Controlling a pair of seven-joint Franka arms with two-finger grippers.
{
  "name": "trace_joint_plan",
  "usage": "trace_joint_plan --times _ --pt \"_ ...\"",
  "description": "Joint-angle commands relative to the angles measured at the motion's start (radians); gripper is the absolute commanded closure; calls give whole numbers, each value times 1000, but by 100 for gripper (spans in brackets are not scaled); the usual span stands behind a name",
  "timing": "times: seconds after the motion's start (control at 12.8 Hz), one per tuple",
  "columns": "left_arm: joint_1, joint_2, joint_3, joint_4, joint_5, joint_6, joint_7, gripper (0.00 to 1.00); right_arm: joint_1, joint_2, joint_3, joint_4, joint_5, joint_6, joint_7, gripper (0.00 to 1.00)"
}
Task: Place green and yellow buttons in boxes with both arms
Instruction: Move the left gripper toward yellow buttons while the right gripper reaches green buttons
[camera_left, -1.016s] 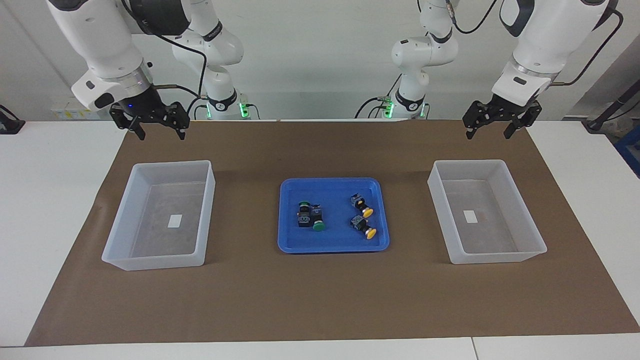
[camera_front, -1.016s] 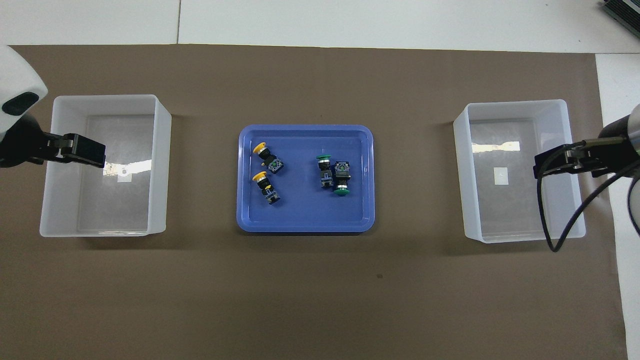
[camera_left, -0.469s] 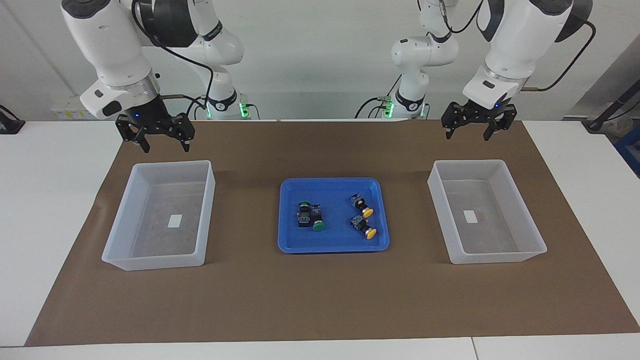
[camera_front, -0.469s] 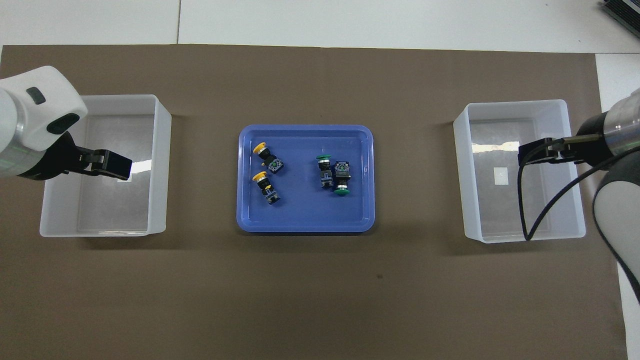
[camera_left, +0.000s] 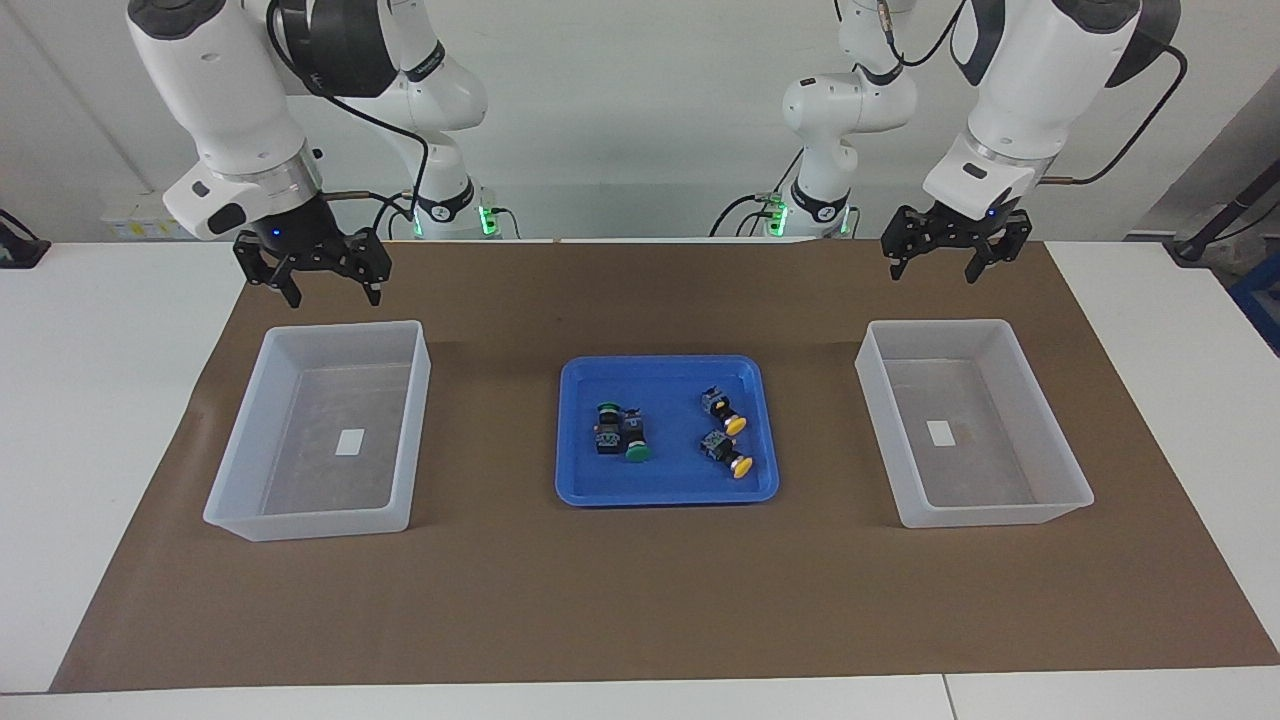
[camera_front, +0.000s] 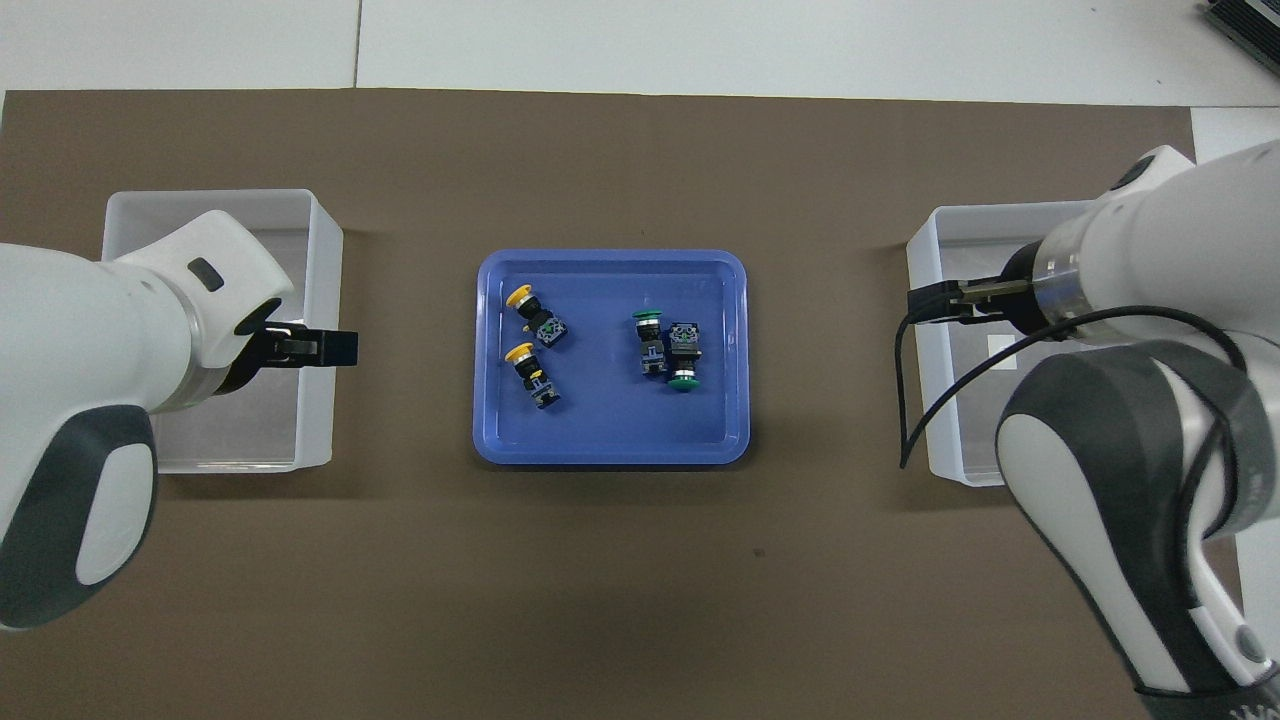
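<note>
Four buttons lie in a blue tray (camera_left: 660, 495) at mid-table. The two yellow buttons (camera_left: 736, 425) (camera_left: 741, 467) lie toward the left arm's end. The two green buttons (camera_left: 608, 410) (camera_left: 636, 452) lie side by side toward the right arm's end. In the overhead view the yellow buttons (camera_front: 519, 295) and green buttons (camera_front: 684, 380) also show. My left gripper (camera_left: 932, 274) (camera_front: 330, 347) is open and empty, high over the tray-side edge of one box. My right gripper (camera_left: 333, 296) (camera_front: 925, 303) is open and empty, high over the tray-side edge of the other box.
Two clear empty boxes (camera_front: 1000, 212) stand on the brown mat, one at the left arm's end (camera_left: 990, 515) (camera_front: 215, 195), one at the right arm's end (camera_left: 310, 520). Each has a small white label on its floor. White table surrounds the mat.
Both grippers have moved inward from the table's ends toward the tray, staying open and raised. The buttons, tray and boxes have not moved.
</note>
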Motion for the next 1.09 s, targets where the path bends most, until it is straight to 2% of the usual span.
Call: trace_joint_plan --times 0.0,0.23,0.39,0.47,1.02 --pt "-61 9 13 -90 -13 154 -126 0 34 57 0 -9 27 88 59 0" --pt "-120 119 13 -92 -13 314 -347 0 92 138 0 -7 27 206 137 0" --pt "-137 157 13 -93 -13 360 -443 0 123 203 0 -7 27 295 153 0" --pt "-144 167 13 -92 -13 362 -480 0 144 229 0 -7 27 321 153 11" --pt "-187 174 13 -144 -13 377 -686 0 236 355 1 -1 41 458 236 14"
